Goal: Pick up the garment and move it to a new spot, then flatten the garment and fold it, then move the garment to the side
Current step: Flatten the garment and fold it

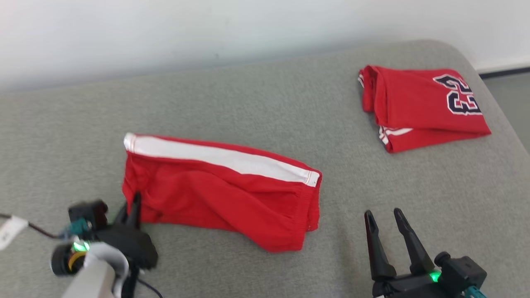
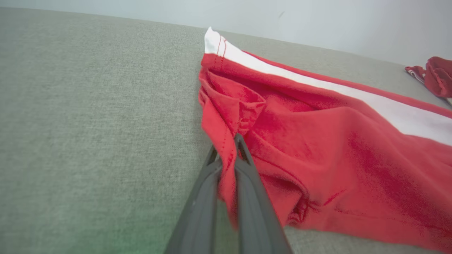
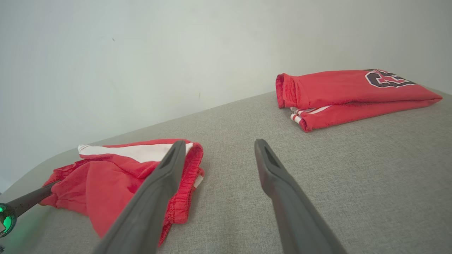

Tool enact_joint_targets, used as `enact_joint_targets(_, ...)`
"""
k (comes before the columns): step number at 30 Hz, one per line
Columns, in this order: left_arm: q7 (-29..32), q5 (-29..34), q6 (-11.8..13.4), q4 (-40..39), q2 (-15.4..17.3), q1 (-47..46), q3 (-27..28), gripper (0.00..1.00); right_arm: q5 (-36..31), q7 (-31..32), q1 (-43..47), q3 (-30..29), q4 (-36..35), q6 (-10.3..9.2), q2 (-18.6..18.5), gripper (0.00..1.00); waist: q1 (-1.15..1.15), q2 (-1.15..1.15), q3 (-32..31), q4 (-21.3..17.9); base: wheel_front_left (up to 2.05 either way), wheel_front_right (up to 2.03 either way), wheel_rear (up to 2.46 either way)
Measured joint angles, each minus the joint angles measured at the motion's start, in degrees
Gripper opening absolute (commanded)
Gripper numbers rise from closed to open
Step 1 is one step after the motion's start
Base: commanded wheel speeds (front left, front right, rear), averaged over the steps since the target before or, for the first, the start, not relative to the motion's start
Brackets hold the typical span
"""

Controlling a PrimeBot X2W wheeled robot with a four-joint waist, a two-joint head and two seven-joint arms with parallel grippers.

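Observation:
The garment is a pair of red shorts (image 1: pixel 219 194) with a white side stripe, lying folded on the grey cushioned surface (image 1: pixel 265 103). My left gripper (image 1: pixel 136 199) is at the shorts' lower left corner. In the left wrist view it (image 2: pixel 226 144) is shut on a pinched fold of the red hem (image 2: pixel 229 120). My right gripper (image 1: pixel 383 214) stands open to the right of the shorts, apart from them, with nothing between its fingers. In the right wrist view the shorts (image 3: pixel 106 173) lie left of the open right gripper (image 3: pixel 219 143).
A second red garment, a folded jersey (image 1: pixel 422 107) with a dark number, lies at the far right of the surface, also seen in the right wrist view (image 3: pixel 353 91). A pale wall runs behind. The surface's rounded edge drops off at right.

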Motion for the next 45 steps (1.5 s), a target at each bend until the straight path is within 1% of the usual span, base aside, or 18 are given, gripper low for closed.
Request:
enact_joint_targets(4,0.0,-0.5,-0.1,-3.9,-1.4,5.7,1.6,0.00,0.0,0.0,1.6,-0.5,0.4,0.00,0.0,1.00,0.00,0.00,-2.1,1.7,0.00,0.00,0.00)
enact_joint_targets(10,0.0,-0.5,-0.1,-10.0,-2.3,12.5,5.1,0.00,-0.1,0.0,3.2,-1.2,0.9,0.00,0.0,1.00,-0.01,0.00,-5.0,4.4,0.00,0.00,0.00)
enact_joint_targets(18,0.0,-0.6,0.1,-15.1,-4.1,19.9,8.0,0.00,-0.5,0.0,4.5,-2.3,1.4,0.00,0.0,1.00,-0.01,0.00,-7.4,6.6,0.00,0.00,0.00)
enact_joint_targets(19,0.0,-0.1,0.3,-15.6,-4.0,20.4,8.4,0.30,-0.6,0.0,4.8,-2.3,1.6,0.00,0.0,1.00,-0.01,0.00,-7.6,6.6,0.00,0.00,0.00)
enact_joint_targets(20,0.0,0.7,0.5,-16.2,-4.0,20.9,9.2,0.78,-0.6,0.0,4.9,-2.2,1.7,0.00,0.0,1.00,-0.01,0.01,-7.7,6.7,0.00,0.00,0.00)
enact_joint_targets(21,0.0,1.2,0.9,-17.1,-4.1,21.3,9.9,1.00,-0.7,0.0,4.9,-2.3,1.8,0.00,0.0,1.00,-0.01,0.01,-7.9,6.7,0.00,0.00,0.00)
enact_joint_targets(26,0.0,6.8,1.4,-23.8,-4.4,24.2,13.5,1.00,-0.8,0.0,4.8,-2.3,2.0,0.00,0.0,1.00,-0.01,0.01,-8.2,6.6,0.00,0.00,0.00)
enact_joint_targets(29,0.0,10.3,1.7,-28.8,-5.7,26.8,16.7,1.00,-0.8,0.0,4.7,-2.8,2.0,0.00,0.0,1.00,-0.01,0.01,-8.4,6.7,0.00,0.00,0.00)
enact_joint_targets(34,0.0,16.3,1.5,-35.8,-7.8,30.7,21.0,1.00,-0.6,0.0,4.6,-3.6,1.9,0.00,0.0,1.00,0.00,0.01,-8.6,7.4,0.00,0.00,0.00)
enact_joint_targets(38,0.0,20.9,1.4,-40.5,-9.0,33.1,23.8,1.00,-0.6,0.0,4.5,-4.0,1.9,0.00,0.0,1.00,0.00,0.00,-8.8,8.0,0.00,0.00,0.00)
enact_joint_targets(40,0.0,23.4,1.4,-43.2,-9.5,34.5,24.3,1.00,-0.6,0.0,4.4,-4.4,2.1,0.00,0.0,1.00,0.00,0.01,-8.8,8.3,0.00,0.00,0.00)
enact_joint_targets(41,0.0,24.5,1.4,-44.9,-10.3,35.8,24.8,1.00,-0.6,0.0,4.4,-4.7,2.4,0.00,0.0,1.00,0.00,0.01,-8.9,8.7,0.00,0.00,0.00)
enact_joint_targets(45,0.0,25.8,1.3,-45.5,-10.7,37.4,26.1,1.00,-1.0,0.0,3.7,-4.7,4.8,0.00,0.0,1.00,0.00,0.01,-8.8,9.7,0.00,0.00,0.00)
